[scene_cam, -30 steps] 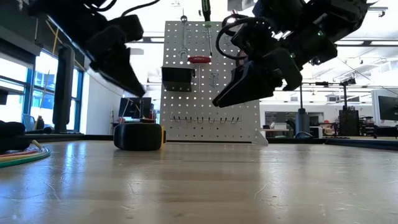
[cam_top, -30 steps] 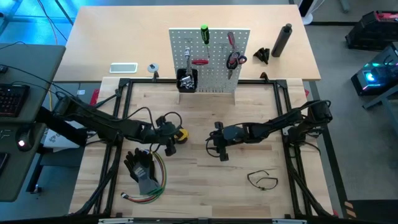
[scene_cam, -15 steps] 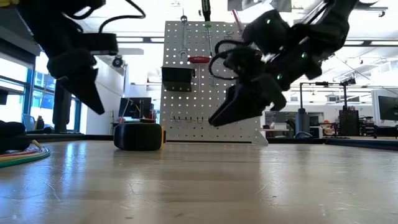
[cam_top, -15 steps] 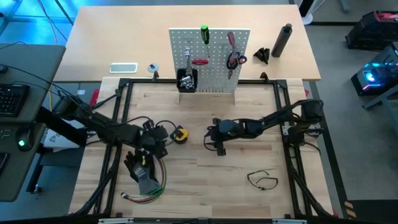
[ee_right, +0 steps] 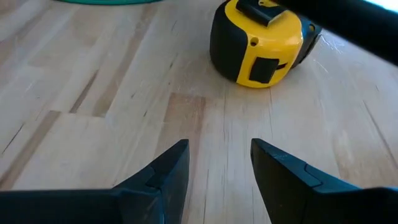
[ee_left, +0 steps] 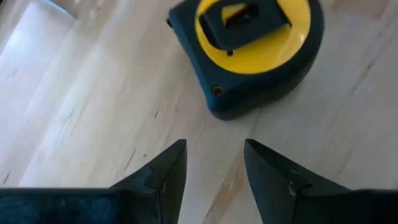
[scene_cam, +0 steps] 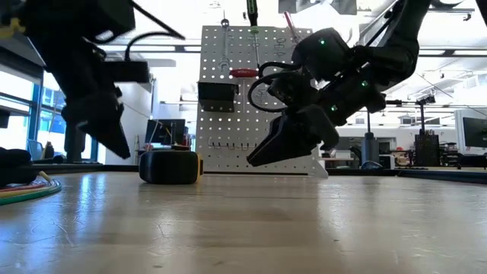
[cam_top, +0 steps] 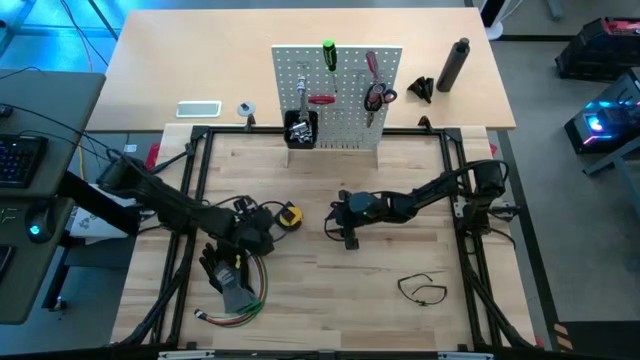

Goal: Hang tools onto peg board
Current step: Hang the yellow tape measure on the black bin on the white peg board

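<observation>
Tape measure (cam_top: 289, 215) sits on desk | looks hard, chunky, a bit heavy | grab its flat sides | both jaws part open, holding nothing

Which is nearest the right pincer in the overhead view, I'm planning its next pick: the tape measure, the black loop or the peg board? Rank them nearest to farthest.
From the right pincer:
1. Tape measure, just beside it, toward the left arm.
2. Black loop, lying on the near right part of the table.
3. Peg board, upright at the table's far edge.
</observation>
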Controlling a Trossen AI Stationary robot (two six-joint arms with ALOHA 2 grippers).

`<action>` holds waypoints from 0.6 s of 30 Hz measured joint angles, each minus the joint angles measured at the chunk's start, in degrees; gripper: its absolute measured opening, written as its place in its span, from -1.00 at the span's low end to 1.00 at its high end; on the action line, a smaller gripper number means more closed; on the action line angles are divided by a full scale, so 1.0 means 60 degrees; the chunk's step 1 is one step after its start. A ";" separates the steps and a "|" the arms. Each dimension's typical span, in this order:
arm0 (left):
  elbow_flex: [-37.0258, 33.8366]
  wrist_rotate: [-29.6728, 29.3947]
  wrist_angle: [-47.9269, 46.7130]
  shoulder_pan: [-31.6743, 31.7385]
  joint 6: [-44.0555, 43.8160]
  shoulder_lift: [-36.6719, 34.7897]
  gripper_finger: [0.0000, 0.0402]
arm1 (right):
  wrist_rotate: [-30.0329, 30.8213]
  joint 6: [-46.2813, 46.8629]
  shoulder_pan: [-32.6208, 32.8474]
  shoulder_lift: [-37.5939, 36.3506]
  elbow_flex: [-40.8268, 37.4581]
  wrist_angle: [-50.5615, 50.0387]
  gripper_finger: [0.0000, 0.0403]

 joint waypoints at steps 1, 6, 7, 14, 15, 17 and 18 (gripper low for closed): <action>0.0000 -0.0001 0.0117 0.0052 0.0078 0.0178 -0.23 | -0.0006 -0.0007 -0.0019 0.0000 0.0000 -0.0002 -0.17; 0.0000 -0.0002 0.0947 0.0413 0.0560 0.1091 -0.23 | 0.0000 -0.0073 -0.0241 0.0000 0.0000 0.0019 -0.17; 0.0000 -0.0004 0.1142 0.0511 0.0698 0.1283 -0.23 | 0.0000 -0.0073 -0.0298 0.0000 0.0000 0.0041 -0.17; 0.0029 -0.0274 0.2432 0.1343 0.1788 0.2119 -0.23 | -0.0025 -0.0004 -0.0543 0.0000 0.0000 0.0242 -0.17; 0.0029 -0.0403 0.2583 0.1449 0.1946 0.2164 -0.23 | -0.0025 -0.0004 -0.0547 0.0000 0.0000 0.0240 -0.17; 0.0025 -0.0575 0.2859 0.1668 0.2326 0.2182 -0.23 | -0.0029 -0.0012 -0.0546 0.0000 0.0000 0.0238 -0.17; 0.0017 -0.0610 0.2996 0.1780 0.2555 0.2180 -0.23 | -0.0033 -0.0022 -0.0543 0.0000 0.0000 0.0238 -0.17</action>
